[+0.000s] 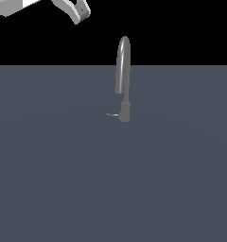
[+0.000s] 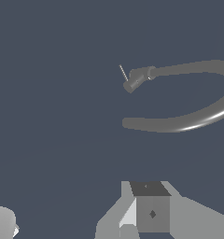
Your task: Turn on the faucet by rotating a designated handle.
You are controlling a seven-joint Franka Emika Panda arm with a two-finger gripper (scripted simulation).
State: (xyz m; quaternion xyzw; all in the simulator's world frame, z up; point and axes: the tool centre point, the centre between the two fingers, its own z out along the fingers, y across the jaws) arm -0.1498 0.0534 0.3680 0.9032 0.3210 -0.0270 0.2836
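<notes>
A: One small grey metallic faucet (image 1: 123,80) stood upright on the flat slate-grey counter (image 1: 110,189), near its far edge in the exterior view. Where was its lever?

B: The thin, short grey handle rod (image 1: 112,114) stuck out sideways from the faucet's thick cylindrical base, toward the exterior view's left, low and close to the counter. The tall, narrow arched spout rose above that base and curved back down on the same side as the handle.

A: And the robot?

B: The light grey end effector (image 1: 76,10) hung high above the faucet, off toward the exterior view's left, well apart from both spout and handle. Only part of it showed at the frame's edge.

A: Were its fingers apart or together?

B: I could not tell; neither view showed the fingertips clearly. The wrist view showed the faucet (image 2: 179,100) lying long across the frame, with the handle (image 2: 123,73) as a pale sliver by the base, untouched.
</notes>
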